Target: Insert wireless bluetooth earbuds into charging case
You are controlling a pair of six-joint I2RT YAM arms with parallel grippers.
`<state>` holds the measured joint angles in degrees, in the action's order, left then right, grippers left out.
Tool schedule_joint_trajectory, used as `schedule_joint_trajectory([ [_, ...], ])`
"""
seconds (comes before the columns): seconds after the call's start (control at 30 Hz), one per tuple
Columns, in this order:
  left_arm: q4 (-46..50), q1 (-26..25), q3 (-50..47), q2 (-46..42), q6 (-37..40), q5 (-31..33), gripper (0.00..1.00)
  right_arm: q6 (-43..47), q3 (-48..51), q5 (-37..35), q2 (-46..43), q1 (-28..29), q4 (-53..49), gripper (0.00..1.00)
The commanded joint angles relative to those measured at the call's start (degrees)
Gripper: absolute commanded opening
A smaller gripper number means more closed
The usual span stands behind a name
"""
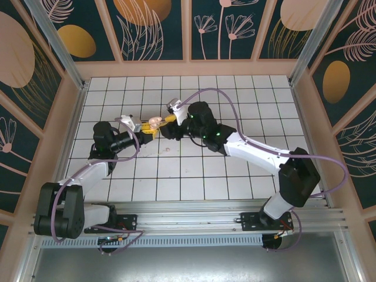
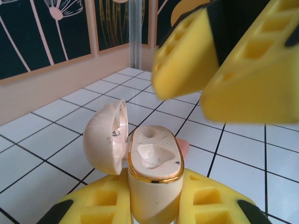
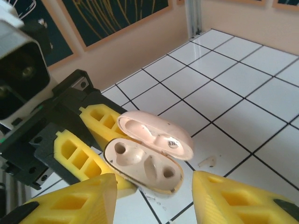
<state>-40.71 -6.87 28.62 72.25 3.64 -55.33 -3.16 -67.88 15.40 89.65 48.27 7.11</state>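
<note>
The left arm (image 1: 88, 173) rises from its base at the near left edge, folds, and reaches forward over the white tiled table (image 1: 235, 182) with its wrist turned toward the right. The left gripper (image 2: 154, 203) is clamped on the lower body of a pale beige, pebble-shaped charging case with a gold rim (image 2: 154, 179). Its yellow ribbed fingers (image 2: 100, 200) hold the case upright above the tiles. The case's domed lid (image 2: 105, 137) is swung open, to the left in the left wrist view. In the tray, both earbud sockets are empty.

The right arm (image 1: 258, 150) stretches from the near right corner diagonally to the middle of the table, where it meets the left arm head-on. The right gripper (image 3: 154, 182) hangs just above the open case. Its yellow fingers are parted, grip nothing and are clear of the case.

A small salmon-pink thing (image 3: 207, 162) lies flat on the table well below the raised case.

Farthest back, dark wall panels with pale plant patterns (image 1: 153, 29) close off the table.
</note>
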Motion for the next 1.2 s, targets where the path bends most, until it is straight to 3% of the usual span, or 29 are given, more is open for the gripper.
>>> schedule_joint_trajectory([
  [0.0,-0.73,-0.16,1.87,1.2,-2.34,1.83,0.11,-6.45,-0.06,2.09,-3.63,-1.92,-4.3,0.46],
  [0.17,-1.08,-0.15,2.0,1.97,-5.23,6.13,0.1,-14.2,-3.75,-1.14,-2.34,-3.7,-16.42,0.47],
  [0.37,-1.38,0.14,1.72,2.78,-8.24,12.37,0.1,-31.17,-13.75,-3.01,7.71,-4.43,-37.31,0.44],
  [0.53,-2.17,1.63,1.61,4.42,-12.28,17.52,0.1,-42.31,-13.15,2.47,14.1,-3.57,-38.36,0.43],
  [0.8,-6.03,6.67,1.32,7.86,-18.74,19.95,0.1,-41.85,-22.89,3.49,27.67,-1.78,-41.83,0.37],
  [1.17,-4.45,7.23,2.02,7.73,-17.45,20.02,0.11,-36.76,-38.21,3.2,41.16,-1.03,-49.68,0.32],
])
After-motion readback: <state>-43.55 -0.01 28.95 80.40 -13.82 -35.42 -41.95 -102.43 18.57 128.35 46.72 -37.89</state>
